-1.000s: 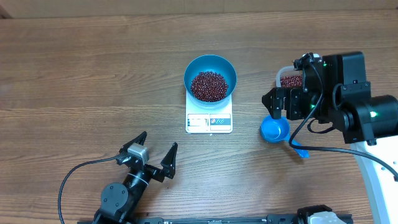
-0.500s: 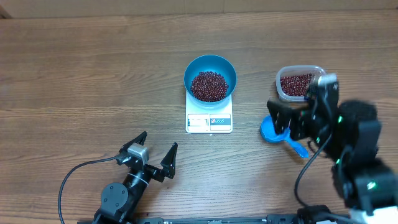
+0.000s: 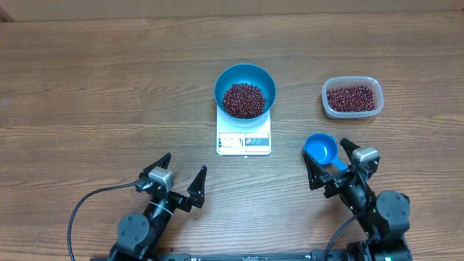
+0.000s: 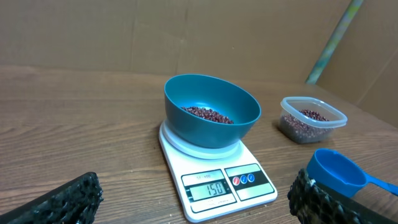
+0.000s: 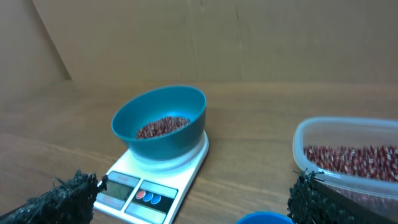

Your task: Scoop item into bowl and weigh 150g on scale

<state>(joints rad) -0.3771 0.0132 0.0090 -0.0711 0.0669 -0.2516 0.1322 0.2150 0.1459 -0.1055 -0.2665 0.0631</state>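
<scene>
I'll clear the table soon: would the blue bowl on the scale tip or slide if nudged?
The bowl looks like light plastic, so it probably slides on the smooth scale. Its beans sit low, so tipping seems unlikely.

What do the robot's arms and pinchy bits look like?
The left tool and right tool are black, each with two pointed fingers, rough like sponge, and a small silver block. A black cable curves away behind each one.

The table [image 3: 109, 87] is matt brown wood with a visible grain. The bowl [image 3: 245, 72] and the scoop [image 3: 320, 149] are smooth blue plastic with a soft sheen, the scale [image 3: 243, 143] is smooth white plastic, and the tub [image 3: 326, 109] is clear glossy plastic. The beans [image 3: 243, 100] look smooth and faintly glossy.
</scene>
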